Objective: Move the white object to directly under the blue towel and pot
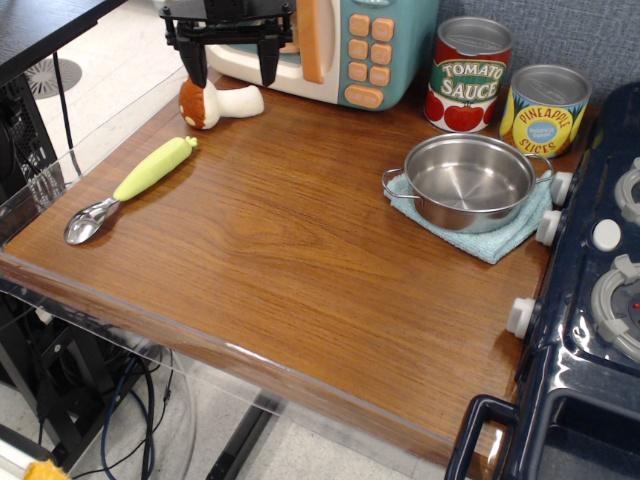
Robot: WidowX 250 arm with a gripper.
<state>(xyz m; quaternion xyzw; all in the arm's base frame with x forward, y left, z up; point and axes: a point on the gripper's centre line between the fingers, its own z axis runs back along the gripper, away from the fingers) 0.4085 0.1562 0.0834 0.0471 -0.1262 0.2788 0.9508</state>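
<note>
The brown wooden tabletop shines in the light. Behind it is a grey-blue wall. A dark blue toy stove stands on the right. The pale floor has black cables lying below.
</note>
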